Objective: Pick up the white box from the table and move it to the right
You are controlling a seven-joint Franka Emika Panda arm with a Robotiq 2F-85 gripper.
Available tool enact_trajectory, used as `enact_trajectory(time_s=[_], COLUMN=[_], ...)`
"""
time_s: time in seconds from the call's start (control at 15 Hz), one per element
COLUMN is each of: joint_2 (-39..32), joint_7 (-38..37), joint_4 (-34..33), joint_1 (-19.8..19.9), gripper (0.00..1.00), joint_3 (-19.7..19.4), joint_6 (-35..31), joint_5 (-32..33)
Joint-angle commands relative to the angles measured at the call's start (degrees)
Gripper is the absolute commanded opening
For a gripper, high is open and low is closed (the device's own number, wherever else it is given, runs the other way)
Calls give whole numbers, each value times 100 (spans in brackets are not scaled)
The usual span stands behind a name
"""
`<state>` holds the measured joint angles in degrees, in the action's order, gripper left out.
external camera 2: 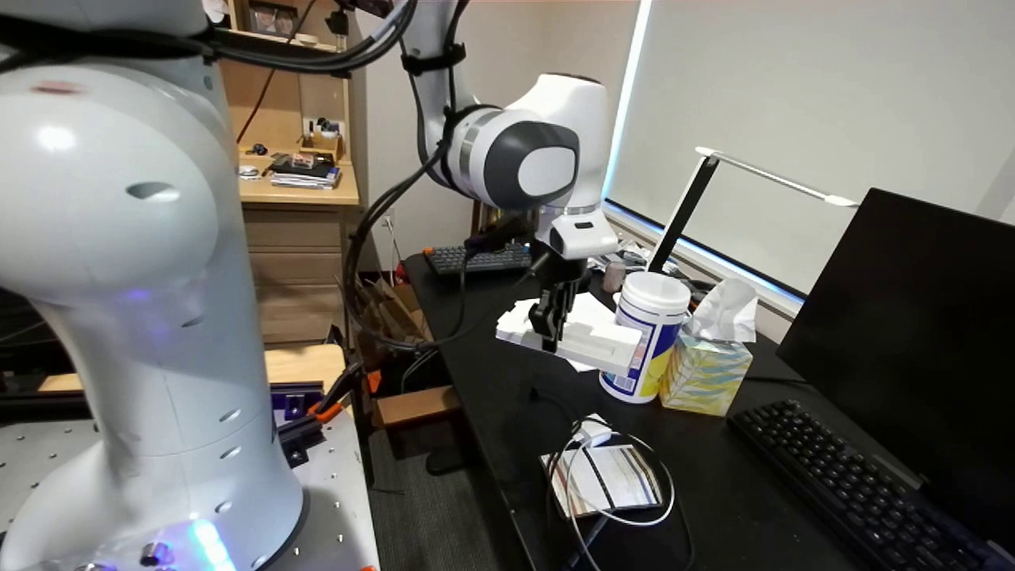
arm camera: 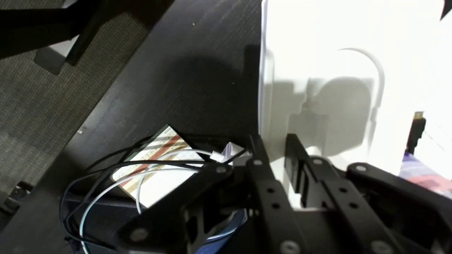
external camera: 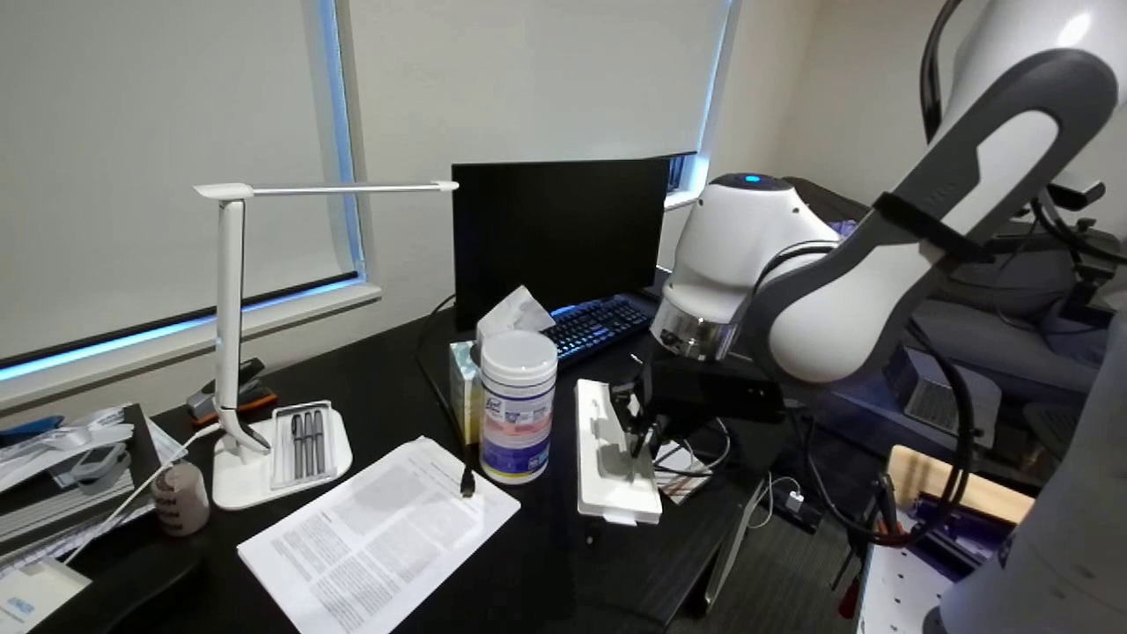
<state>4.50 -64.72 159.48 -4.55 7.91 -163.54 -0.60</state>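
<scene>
Up above the black counter (external camera: 555,577), near the wipes canister (external camera: 518,409), the white box (external camera 2: 599,342) hangs from the gripper (arm camera: 273,143). The gripper is pinching about the middle of 1 long side of it: 1 of its fingers (arm camera: 260,169) is outside the box and 1 is inside. That is likely because the side looks thin and the whole box looks too wide to grab across. All the rest sticks out past the pinch, so it might droop or twist if moved fast. The job is to take it to the right; I can't tell how much of that is done.

The tissue box (external camera 2: 706,377) stands just beside the canister, maybe so things for wiping up are close together. 3 pens (external camera: 308,447) lie in the foot of the lamp (external camera: 231,308), likely so they won't roll away. Some papers (external camera: 379,537) lie flat with a black plug (external camera: 467,482) on top.

The counter is dark and smooth, with faint wood lines in the wrist view. It also holds a black screen (external camera: 559,238), 2 keyboards (external camera 2: 840,484) and a flat striped thing (external camera 2: 587,484) I can't name. Big shades (external camera: 167,158) hang by the wall, with blue light (external camera: 342,132) at the edge. Grey carpet (arm camera: 31,91) shows below, and a wooden desk (external camera 2: 297,226) with drawers stands farther back.
</scene>
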Motion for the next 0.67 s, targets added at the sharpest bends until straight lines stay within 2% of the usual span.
enact_trajectory(time_s=[0.0,0.07,0.2,0.27,0.33,0.4,0.6], joint_2=[-96,-27,-37,-37,-95,-65,-148], joint_7=[328,89,207,207,-43,365,52], joint_4=[-8,-17,-27,-27,-27,-134,-345], joint_1=[-118,57,6,-12,20,-218,21], gripper=[8,19,19,8,8,8,8], joint_3=[-159,-109,-119,-115,-54,-119,-334], joint_6=[-596,-246,-395,-399,-696,-394,-385], joint_5=[-1080,-495,-854,-880,-726,-1486,-1939])
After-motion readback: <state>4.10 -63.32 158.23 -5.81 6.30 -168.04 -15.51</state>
